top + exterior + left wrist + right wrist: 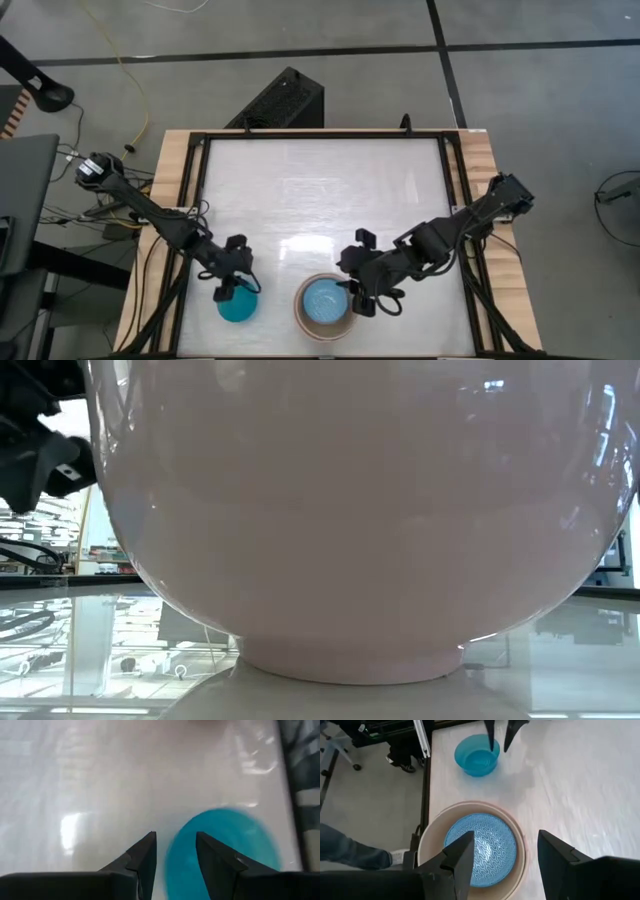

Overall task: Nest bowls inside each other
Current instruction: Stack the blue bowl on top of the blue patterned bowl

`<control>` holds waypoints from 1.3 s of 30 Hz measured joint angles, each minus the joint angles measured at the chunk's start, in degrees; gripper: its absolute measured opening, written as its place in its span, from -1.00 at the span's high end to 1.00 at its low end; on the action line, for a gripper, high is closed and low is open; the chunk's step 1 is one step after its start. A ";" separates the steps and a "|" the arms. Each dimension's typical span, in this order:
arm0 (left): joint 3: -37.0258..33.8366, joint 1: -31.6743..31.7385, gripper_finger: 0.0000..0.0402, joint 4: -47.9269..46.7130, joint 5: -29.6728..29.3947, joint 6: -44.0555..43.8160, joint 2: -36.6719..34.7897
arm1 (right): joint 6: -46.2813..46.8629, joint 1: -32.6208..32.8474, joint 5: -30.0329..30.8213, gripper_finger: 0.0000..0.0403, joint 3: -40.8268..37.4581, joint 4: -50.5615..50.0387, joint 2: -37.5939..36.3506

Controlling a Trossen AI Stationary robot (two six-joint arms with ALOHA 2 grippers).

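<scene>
A small teal-blue bowl [238, 306] [476, 755] stands on its base near the table's front edge, left of centre. My left gripper [232, 290] [176, 837] is open. It slants down over the bowl's far rim, one finger over the inside and one outside, with a gap showing. To the right stands the stack. A light blue patterned bowl [324, 300] [480, 846] rests inside the large cream-white bowl [304, 322] [350, 510], with another pale rim between them. My right gripper [352, 292] [506, 837] hangs open above the stack's right side.
Black frame rails [196, 200] run along the table's edges. The far half of the white tabletop [320, 190] is bare. A black box [282, 100] sits on the floor beyond the far edge. A person's leg and shoe [350, 852] show beside the table.
</scene>
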 joint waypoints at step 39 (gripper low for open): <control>-0.05 6.95 1.00 24.11 5.31 -1.97 0.89 | 27.75 13.90 19.47 0.08 -0.02 -29.98 -1.64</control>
